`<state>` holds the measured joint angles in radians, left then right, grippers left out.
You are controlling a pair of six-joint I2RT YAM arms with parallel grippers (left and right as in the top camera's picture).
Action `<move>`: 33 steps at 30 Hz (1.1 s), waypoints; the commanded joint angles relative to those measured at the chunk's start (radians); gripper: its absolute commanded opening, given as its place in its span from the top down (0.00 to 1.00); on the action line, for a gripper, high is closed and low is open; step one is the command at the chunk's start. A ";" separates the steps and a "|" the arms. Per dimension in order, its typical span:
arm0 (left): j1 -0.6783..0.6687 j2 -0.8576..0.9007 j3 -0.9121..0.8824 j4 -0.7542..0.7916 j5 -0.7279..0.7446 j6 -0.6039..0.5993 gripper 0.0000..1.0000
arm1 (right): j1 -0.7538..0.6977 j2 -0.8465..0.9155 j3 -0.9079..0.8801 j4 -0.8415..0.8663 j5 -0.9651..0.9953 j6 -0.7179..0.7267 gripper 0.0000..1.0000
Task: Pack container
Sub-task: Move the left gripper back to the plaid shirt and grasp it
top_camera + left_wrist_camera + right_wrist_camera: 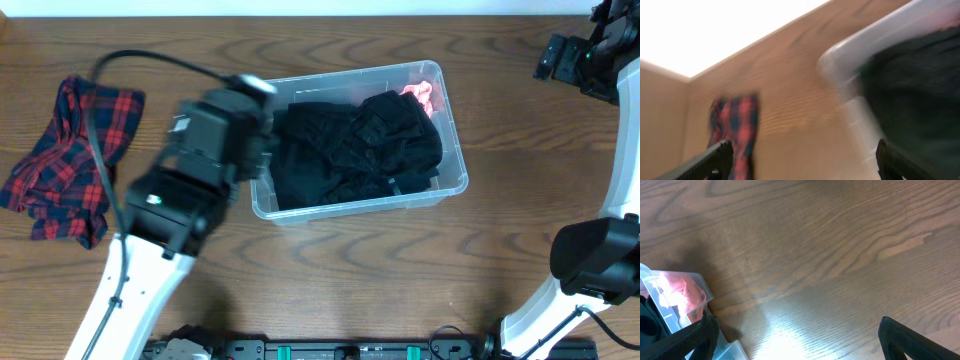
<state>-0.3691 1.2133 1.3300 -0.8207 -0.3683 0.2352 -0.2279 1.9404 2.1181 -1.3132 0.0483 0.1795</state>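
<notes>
Container (pixel 456 172): clear plastic bin, sits on the tabletop (pixel 330 290) about mid-field. Its long side runs left to right, slightly skewed.

Contents: a black garment (pixel 350 150) is bunched up and fills most of the bin. A pink item (pixel 423 93) is tucked into the far right corner and shows through the wall in the right wrist view.

Plaid cloth (pixel 62 165): red and dark blue, crumpled, lying on the tabletop at the left, well apart from the container.

Left arm (pixel 185 200): reaches in from the near left, and its wrist is over the container's left end. It is blurred in the overhead view.

Left pincer (pixel 804 146): fingers wide apart with nothing between them. Its own view is badly blurred and shows wood, the container's rounded corner on the right and the plaid cloth at the lower left. I cannot tell its height above the rim.

Right pincer (pixel 797 321): fingers spread wide and holding nothing, with bare wood below. It sits at the far right of the tabletop, clear of the container, whose pink corner shows at the lower left of its view.
</notes>
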 commanded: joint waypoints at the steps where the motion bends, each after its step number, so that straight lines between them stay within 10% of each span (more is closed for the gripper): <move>1: 0.134 0.036 -0.008 -0.042 -0.068 -0.074 0.08 | -0.006 0.008 0.000 0.000 0.000 0.014 0.01; 11: 0.461 0.378 -0.029 -0.045 -0.161 -0.199 0.06 | -0.006 0.008 0.000 0.000 0.000 0.014 0.01; 33: 0.534 0.900 -0.029 0.460 -0.381 -0.084 0.02 | -0.006 0.008 0.000 0.000 0.000 0.014 0.01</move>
<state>0.1364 2.0747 1.3003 -0.3946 -0.7292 0.0895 -0.2279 1.9404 2.1181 -1.3132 0.0486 0.1795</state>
